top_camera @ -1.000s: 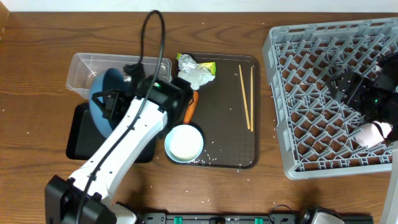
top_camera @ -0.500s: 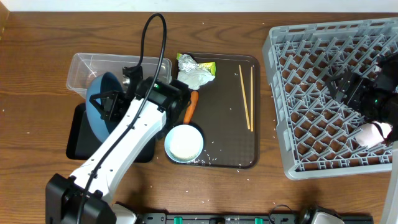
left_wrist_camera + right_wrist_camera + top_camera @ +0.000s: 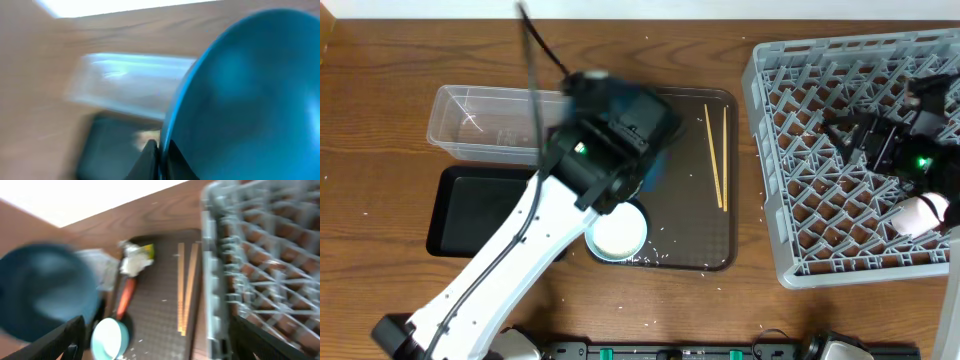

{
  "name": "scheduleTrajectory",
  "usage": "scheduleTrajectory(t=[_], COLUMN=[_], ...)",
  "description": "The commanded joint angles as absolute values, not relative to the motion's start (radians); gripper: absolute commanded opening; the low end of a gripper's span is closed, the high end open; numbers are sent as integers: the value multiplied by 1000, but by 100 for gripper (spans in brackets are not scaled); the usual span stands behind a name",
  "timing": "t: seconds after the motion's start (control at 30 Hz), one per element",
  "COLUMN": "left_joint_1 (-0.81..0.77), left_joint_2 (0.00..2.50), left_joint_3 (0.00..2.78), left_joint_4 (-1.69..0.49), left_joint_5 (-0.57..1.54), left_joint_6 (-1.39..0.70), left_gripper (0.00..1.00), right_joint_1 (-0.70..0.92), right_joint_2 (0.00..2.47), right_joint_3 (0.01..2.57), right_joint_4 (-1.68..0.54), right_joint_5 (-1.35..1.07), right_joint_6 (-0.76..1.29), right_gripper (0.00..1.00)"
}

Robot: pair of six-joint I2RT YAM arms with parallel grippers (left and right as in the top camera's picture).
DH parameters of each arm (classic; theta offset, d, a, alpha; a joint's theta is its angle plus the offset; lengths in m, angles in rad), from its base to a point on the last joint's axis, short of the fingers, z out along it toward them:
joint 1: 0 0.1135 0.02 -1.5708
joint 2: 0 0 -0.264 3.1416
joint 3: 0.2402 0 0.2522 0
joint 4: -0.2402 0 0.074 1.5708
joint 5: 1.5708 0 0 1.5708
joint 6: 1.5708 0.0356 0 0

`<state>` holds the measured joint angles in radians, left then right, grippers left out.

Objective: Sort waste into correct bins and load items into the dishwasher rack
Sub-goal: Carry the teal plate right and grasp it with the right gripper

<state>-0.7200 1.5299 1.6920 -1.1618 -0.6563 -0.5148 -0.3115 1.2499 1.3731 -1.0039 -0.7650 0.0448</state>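
The left arm is swinging right, carrying the plate (image 3: 655, 150) away from the black tray (image 3: 470, 205) it was hanging over a second ago, so that it is now blurring across the far left part of the brown serving tray (image 3: 690, 235). The left pincer (image 3: 159, 150) is pinching the plate's rim, holding it on edge.

The rack (image 3: 820, 215) is sitting at the right of the surface and looking almost bare; a pale pinkish thing (image 3: 920, 213), possibly a cup, is lying near its right edge. The right pincer (image 3: 160, 347) is hovering above the rack with its fingers spread wide and holding nothing.

The clear tub (image 3: 480, 125) is standing at the far left, with the black tray just nearer; I cannot tell what either is holding.

On the serving tray the bowl (image 3: 616, 232) is waiting at the near left, the chopsticks (image 3: 718, 160) are lying side by side toward the right, and the carrot stick (image 3: 125, 294), the wrapper (image 3: 135, 260) and the rice grains (image 3: 660, 255) are lying unsorted.

Judging by this, the job is only beginning: the plate is heading rackward, while the bowl, the chopsticks and most of the waste are awaiting their turn.
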Motion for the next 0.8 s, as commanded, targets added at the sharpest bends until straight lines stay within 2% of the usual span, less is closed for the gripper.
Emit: scheduleTrajectory(t=[0.0, 0.33, 0.5, 0.67, 0.77], left_joint_1=[-754, -805, -805, -804, -804], left_joint_2=[1517, 1519, 1517, 1514, 1513], left_joint_3=[1714, 1713, 1713, 1713, 1713], left_joint_4=[-1046, -893, -888, -888, -875], left_joint_5=[-241, -123, -89, -97, -97], left_joint_6=[-356, -348, -348, -292, -292], left_gripper=[6, 6, 6, 6, 6], right_joint_1=[-243, -27, 42, 45, 45], right_joint_2=[1253, 1262, 1281, 1272, 1267], right_joint_3=[1376, 1376, 1376, 1376, 1376], right_joint_4=[-1003, -999, -1027, -1029, -1010], right_joint_5=[-872, -721, -511, -474, -476], right_joint_6=[-11, -62, -55, -87, -102], right_gripper=[86, 86, 73, 72, 54])
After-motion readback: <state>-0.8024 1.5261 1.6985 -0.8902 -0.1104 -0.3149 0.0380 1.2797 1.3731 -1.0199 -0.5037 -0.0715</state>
